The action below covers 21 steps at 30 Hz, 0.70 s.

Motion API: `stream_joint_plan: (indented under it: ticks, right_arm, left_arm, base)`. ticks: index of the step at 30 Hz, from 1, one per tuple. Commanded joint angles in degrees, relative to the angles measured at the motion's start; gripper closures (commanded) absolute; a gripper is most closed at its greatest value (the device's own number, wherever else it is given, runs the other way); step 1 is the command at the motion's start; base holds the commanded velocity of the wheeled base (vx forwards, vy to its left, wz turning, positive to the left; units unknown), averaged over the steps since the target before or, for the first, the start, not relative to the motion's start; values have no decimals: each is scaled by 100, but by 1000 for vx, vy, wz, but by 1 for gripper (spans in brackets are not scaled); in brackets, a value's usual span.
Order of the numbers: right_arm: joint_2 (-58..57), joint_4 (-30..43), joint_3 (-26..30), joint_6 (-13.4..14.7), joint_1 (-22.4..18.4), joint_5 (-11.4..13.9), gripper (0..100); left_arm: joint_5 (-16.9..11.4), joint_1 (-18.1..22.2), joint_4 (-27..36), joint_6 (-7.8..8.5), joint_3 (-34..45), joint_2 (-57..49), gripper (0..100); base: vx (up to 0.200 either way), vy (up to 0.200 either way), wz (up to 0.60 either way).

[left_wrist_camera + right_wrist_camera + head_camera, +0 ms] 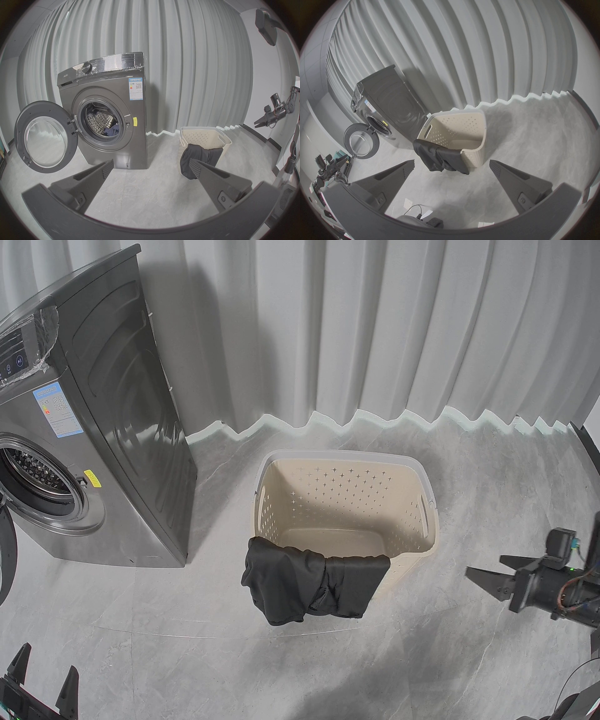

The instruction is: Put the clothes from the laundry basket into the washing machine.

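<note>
The beige laundry basket (420,472) stands on the floor in the middle of the head view. A black garment (312,584) hangs over its near rim, mostly on the outside; the bottom of the basket looks bare. The grey washing machine (94,427) stands at the left with its round door (45,137) swung open, and some blue cloth (112,129) lies in the drum. My left gripper (44,671) is low at the near left, open and holding nothing. My right gripper (487,566) hovers open to the right of the basket, a short way off.
White curtains (375,334) hang behind the basket and the machine. Grey floor (187,646) lies free between the machine, the basket and me. A cable and small bits (415,209) lie on the floor near my base. A dark skirting (584,440) marks the right wall.
</note>
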Motion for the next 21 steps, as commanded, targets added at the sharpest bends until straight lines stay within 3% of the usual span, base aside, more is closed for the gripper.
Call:
stream_joint_plan:
  ticks: [1, 6, 9, 16, 21]
  right_arm:
    - [2025, -893, -263, 285, 786, -342, 0]
    - [2623, -1227, -316, 285, 882, -412, 0]
    - [3071, -1579, -334, 285, 1023, -553, 0]
    - [3775, -2150, -334, 294, 1278, -790, 0]
    - [4196, -2396, -378, 479, 1392, -860, 0]
  left_arm:
    - [1, 4, 2, -8, 92, -66, 0]
    - [1, 4, 2, -17, 92, -66, 0]
    - [1, 4, 2, -34, 92, -66, 0]
    - [1, -5, 2, -34, 92, -66, 0]
    - [1, 4, 2, -26, 92, -66, 0]
  base:
    - [0, 0, 0]
    - [0, 0, 0]
    - [200, 0, 0]
    - [0, 0, 0]
    - [0, 0, 0]
